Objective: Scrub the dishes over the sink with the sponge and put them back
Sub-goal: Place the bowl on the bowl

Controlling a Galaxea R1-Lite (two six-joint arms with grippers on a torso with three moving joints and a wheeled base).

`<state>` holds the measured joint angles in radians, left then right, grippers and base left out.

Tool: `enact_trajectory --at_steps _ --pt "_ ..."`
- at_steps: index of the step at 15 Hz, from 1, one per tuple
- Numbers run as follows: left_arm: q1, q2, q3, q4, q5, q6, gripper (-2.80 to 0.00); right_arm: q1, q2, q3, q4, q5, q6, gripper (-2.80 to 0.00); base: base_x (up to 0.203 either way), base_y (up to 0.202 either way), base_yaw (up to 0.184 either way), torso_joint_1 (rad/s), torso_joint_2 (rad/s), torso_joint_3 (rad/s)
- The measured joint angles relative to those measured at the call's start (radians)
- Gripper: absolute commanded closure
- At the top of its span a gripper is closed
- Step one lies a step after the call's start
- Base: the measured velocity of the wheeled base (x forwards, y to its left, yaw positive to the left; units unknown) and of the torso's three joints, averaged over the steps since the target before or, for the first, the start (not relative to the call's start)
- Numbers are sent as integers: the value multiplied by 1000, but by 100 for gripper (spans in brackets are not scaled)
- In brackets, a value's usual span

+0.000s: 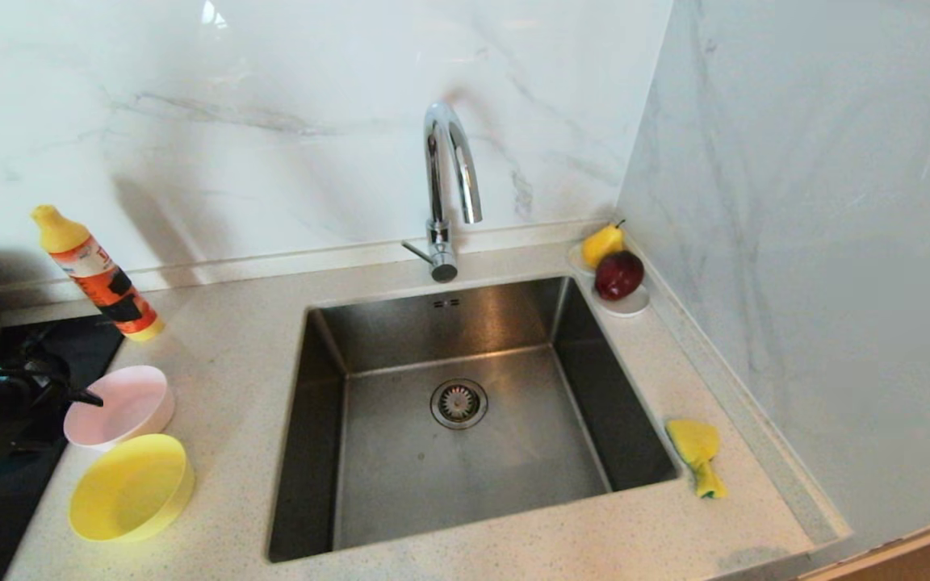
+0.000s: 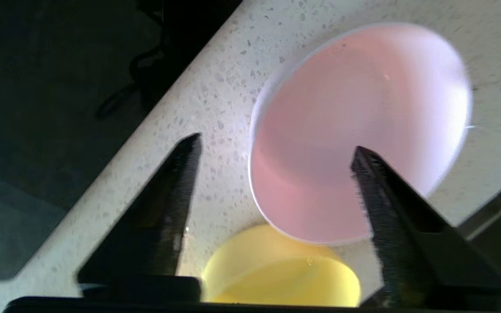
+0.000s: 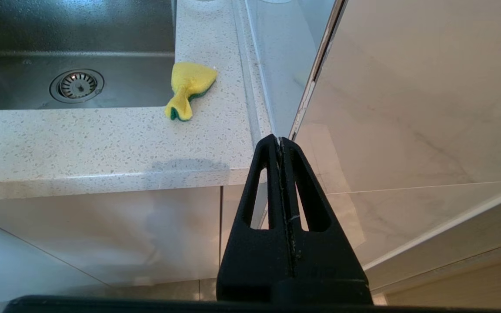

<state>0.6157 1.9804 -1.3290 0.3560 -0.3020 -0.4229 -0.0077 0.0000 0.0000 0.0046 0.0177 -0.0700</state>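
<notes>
Pink bowl (image 1: 119, 406) and yellow bowl (image 1: 131, 486) are parked lower left of the head view, sponge (image 1: 697, 454) lower right beside the sink (image 1: 465, 420). Left gripper (image 2: 276, 148) is spread wide over the pink rim, nothing gripped; right gripper (image 3: 280, 141) is pinched closed.

Head view high over sink (image 1: 465, 420); left wrist close above pink bowl (image 2: 359, 130); right wrist low, sharing sponge (image 3: 187, 89).

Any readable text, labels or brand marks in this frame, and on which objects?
None can be read.
Orange detergent bottle, by the back wall on the robot's left: label with white and black patches, print too blurred to read.
Pink bowl, yellow bowl, sponge, tap: no markings visible.
</notes>
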Motion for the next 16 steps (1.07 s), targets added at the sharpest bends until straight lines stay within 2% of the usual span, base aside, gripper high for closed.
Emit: enact_trajectory --at_steps 10,11,12,16 --pt "-41 85 -37 -3 27 -10 -280 0 0 0 0 0 0 0 0 0 0 0 0 0" --pt "-43 88 -38 -4 27 -10 -197 0 0 0 0 0 0 0 0 0 0 0 0 0" --pt "-44 90 -40 -3 28 -9 0 0 0 0 0 0 0 0 0 0 0 0 0 0" --pt "-46 106 -71 -4 65 -29 0 0 0 0 0 0 0 0 0 0 0 0 0 0"
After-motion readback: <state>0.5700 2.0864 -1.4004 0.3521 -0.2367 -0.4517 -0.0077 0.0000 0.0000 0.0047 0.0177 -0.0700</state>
